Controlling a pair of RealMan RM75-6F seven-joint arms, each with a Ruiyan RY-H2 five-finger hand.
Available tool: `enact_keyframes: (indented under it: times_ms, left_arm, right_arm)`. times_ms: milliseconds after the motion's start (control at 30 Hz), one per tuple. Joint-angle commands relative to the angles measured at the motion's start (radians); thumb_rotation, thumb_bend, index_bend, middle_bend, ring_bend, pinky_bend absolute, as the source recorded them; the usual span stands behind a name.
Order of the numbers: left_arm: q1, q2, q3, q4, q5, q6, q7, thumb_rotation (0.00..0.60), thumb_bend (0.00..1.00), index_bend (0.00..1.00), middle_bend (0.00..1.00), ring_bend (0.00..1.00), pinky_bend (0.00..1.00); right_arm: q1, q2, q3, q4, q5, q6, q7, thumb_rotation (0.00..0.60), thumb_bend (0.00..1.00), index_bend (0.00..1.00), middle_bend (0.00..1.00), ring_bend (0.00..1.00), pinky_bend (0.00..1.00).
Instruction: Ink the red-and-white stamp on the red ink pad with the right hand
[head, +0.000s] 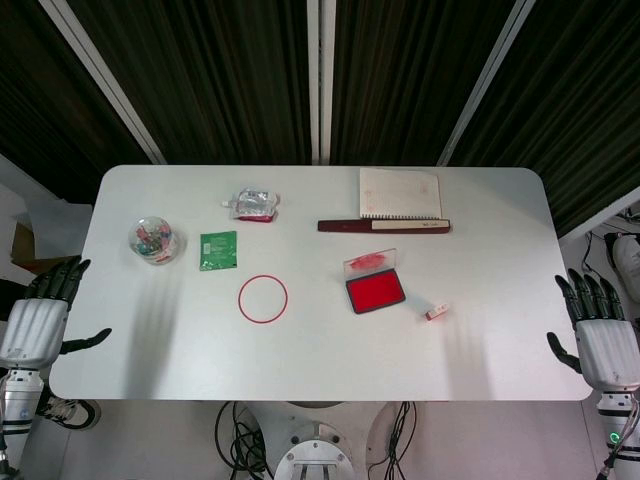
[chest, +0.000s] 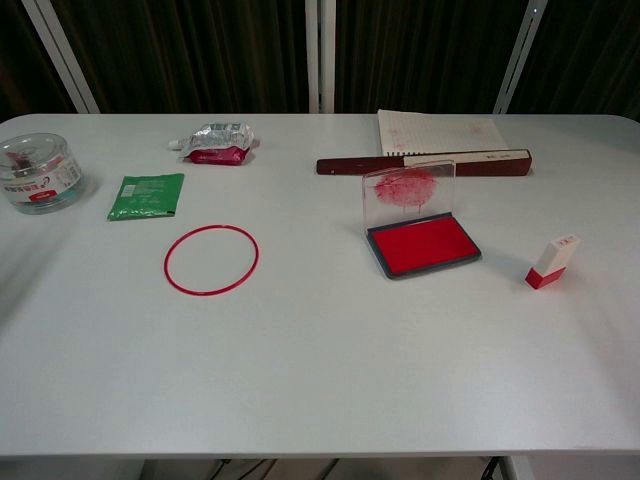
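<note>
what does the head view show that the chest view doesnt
Only the head view shows each robot hand: the left robot hand and right robot hand, both open, off the table's side edges and holding nothing.

Both views show the ink pad's clear lid standing upright, smeared red.

Both show the stamp lying right of the open red ink pad, the red ring, green packet, notebook and round plastic container.
</note>
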Motion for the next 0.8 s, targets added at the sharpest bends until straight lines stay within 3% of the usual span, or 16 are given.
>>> enact_keyframes:
  times_ms: [33,467,500,567,600,667,700,800]
  left_arm:
    - [-0.003,0.002,0.001,0.005,0.007,-0.001,-0.011,0.455,0.01,0.03,0.07,0.08,0.18]
    - [-0.005,-0.002,0.0,0.023,0.017,0.008,-0.045,0.457,0.01,0.03,0.07,0.08,0.18]
    - [-0.005,-0.004,-0.001,0.028,0.018,0.009,-0.048,0.456,0.01,0.03,0.07,0.08,0.18]
    - [-0.004,-0.014,-0.003,0.043,0.016,0.012,-0.057,0.457,0.01,0.03,0.07,0.08,0.18]
    - [-0.004,-0.018,-0.003,0.049,0.014,0.012,-0.062,0.457,0.01,0.03,0.07,0.08,0.18]
    - [-0.004,-0.026,0.0,0.061,0.01,0.005,-0.073,0.458,0.01,0.03,0.07,0.08,0.18]
    - [-0.004,-0.028,0.003,0.067,0.009,0.0,-0.076,0.458,0.01,0.03,0.07,0.08,0.18]
    - [-0.005,-0.031,0.005,0.076,0.005,-0.007,-0.081,0.459,0.01,0.03,0.07,0.08,0.18]
  right_arm:
    - [-0.005,-0.004,-0.001,0.012,0.005,0.002,0.003,0.6,0.22,0.0,0.0,0.0,0.0]
    - [0.005,-0.001,0.008,-0.005,0.012,-0.013,-0.023,0.6,0.22,0.0,0.0,0.0,0.02]
    - [0.007,-0.003,0.01,-0.001,0.005,-0.006,-0.023,0.6,0.22,0.0,0.0,0.02,0.07]
    - [0.01,-0.013,0.015,0.017,-0.009,0.005,-0.016,0.6,0.22,0.0,0.0,0.15,0.37]
    - [0.013,-0.014,0.013,0.017,-0.009,-0.001,-0.007,0.6,0.22,0.0,0.0,0.28,0.57]
    - [0.022,-0.009,0.004,0.008,-0.009,-0.032,0.016,0.6,0.22,0.0,0.0,0.5,0.8]
    - [0.03,-0.008,0.002,0.01,-0.016,-0.043,0.02,0.6,0.22,0.0,0.0,0.58,0.86]
    - [0.045,-0.021,0.003,0.033,-0.026,-0.055,-0.021,0.6,0.22,0.0,0.01,0.67,0.91]
